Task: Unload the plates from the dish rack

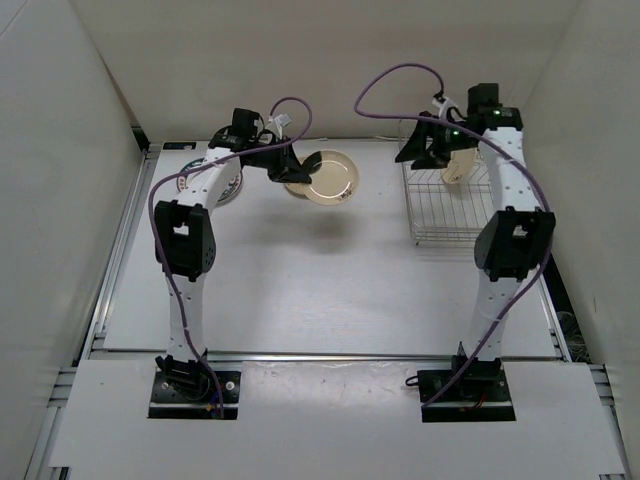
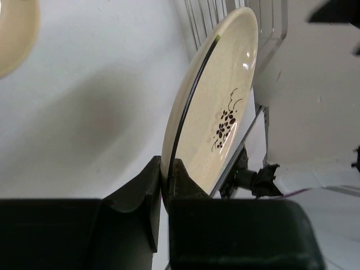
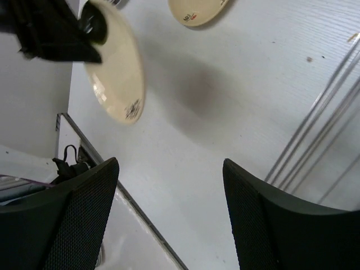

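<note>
top view: the left gripper, over the far middle of the table, pinches a cream plate by its rim; the plate hangs clear of the surface, its inner face turned up toward the overhead camera, and its shadow falls on the table on the near side; left wrist view: the plate stands edge-on between the two black fingers, which are pressed together on its edge; a dark floral sprig marks its inner face and a thin dark line runs along the rim; a second cream plate shows just beside the held one on its left, partly hidden under the gripper, and in the right wrist view it appears to lie flat on the table; further plates lie at the far left, partly covered by the left arm; the dish rack sits at the far right; the right gripper hovers over the rack's far end, jaws spread wide with nothing between them; a third cream plate sits in the far part of the rack, just beside that gripper and partly hidden by the right arm; whether the gripper touches it cannot be told.
</note>
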